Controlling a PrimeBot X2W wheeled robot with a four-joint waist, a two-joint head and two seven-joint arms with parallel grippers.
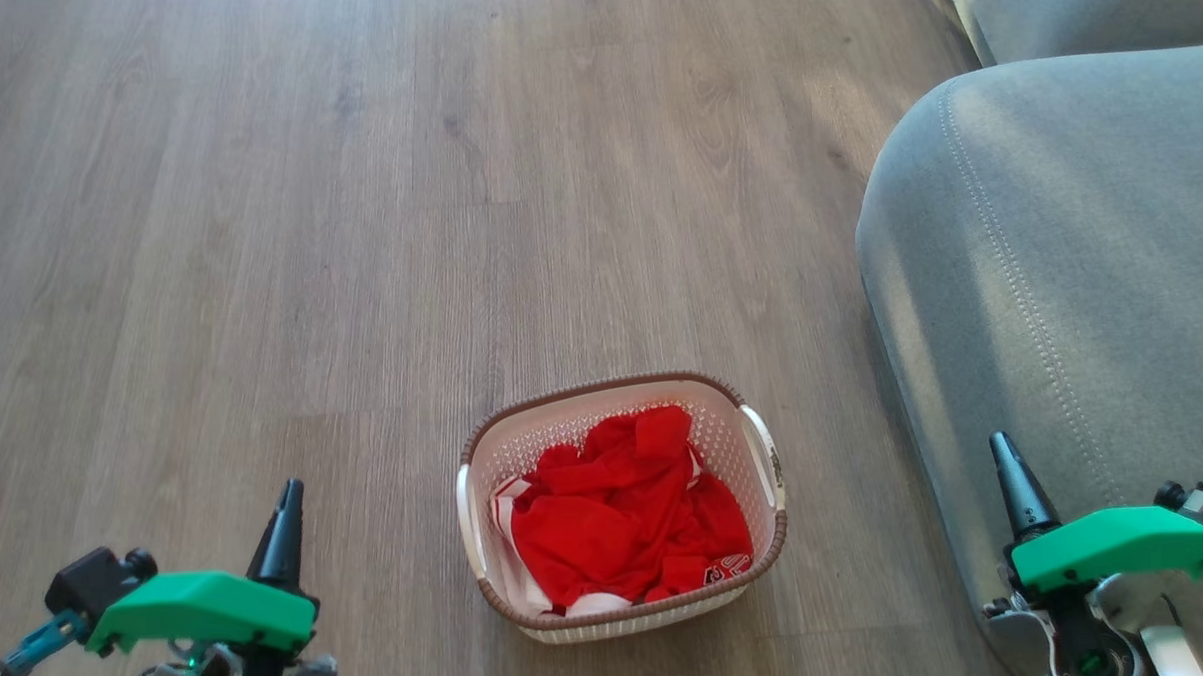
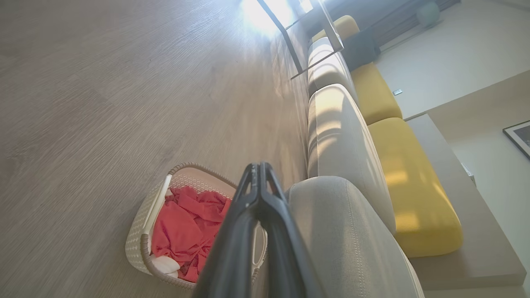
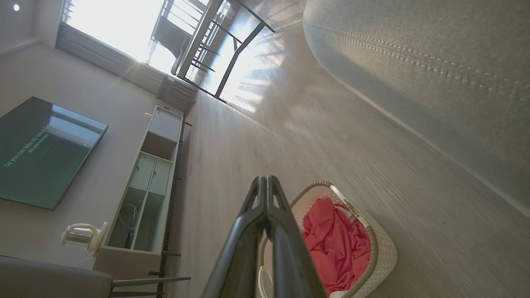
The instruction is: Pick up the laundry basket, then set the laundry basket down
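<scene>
The laundry basket [image 1: 608, 385] stands on the wooden floor [image 1: 358, 236] between the two grippers and near a grey sofa [image 1: 1059, 262], with crumpled red cloth [image 1: 622, 507] lying inside it. The left gripper [image 1: 289, 494] sits at the lower left of the head view and the right gripper [image 1: 1006, 454] at the lower right, in front of the sofa, both well apart from the basket. In the wrist views the left fingers [image 2: 232, 248] and the right fingers [image 3: 240, 248] are pressed together at their tips, narrow and holding nothing.
</scene>
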